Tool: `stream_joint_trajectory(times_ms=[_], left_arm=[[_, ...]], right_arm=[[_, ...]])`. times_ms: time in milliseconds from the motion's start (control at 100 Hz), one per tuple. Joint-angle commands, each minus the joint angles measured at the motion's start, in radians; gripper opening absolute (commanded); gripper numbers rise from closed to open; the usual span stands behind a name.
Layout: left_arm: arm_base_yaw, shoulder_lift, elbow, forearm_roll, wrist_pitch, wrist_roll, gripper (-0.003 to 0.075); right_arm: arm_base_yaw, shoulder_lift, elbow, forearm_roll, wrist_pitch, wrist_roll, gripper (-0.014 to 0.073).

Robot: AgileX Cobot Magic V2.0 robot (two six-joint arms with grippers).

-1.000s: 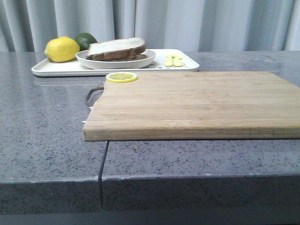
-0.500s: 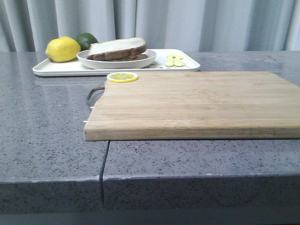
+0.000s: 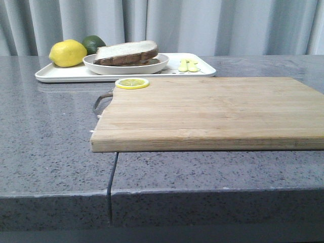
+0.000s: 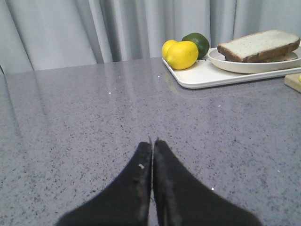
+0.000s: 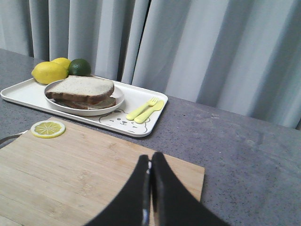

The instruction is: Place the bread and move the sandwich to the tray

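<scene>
The sandwich [image 5: 81, 92] sits on the tray [image 5: 136, 126], upper left of frame, beyond the right tool [image 5: 150, 162]. Both tools are closed and empty; the left tool [image 4: 153, 143] hangs over bare counter [image 4: 84, 122].

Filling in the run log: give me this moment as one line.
sandwich: on plate, on tray | left tool: shut, empty | right tool: shut, empty, over wooden board

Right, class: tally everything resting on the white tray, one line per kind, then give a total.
Lemons: 2
Lime: 1
Plate with sandwich: 1
Yellow fork: 1
Yellow spoon: 1
Total on the tray: 6
</scene>
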Motion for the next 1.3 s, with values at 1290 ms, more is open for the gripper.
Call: stream_joint_trajectory(times_ms=[1290], left_arm=[[0.004,-0.032,0.017,0.004,-0.045,-0.013,-0.0019]], right_arm=[[-0.075,-0.093,0.171,-0.230,-0.276,0.281,-0.0116]])
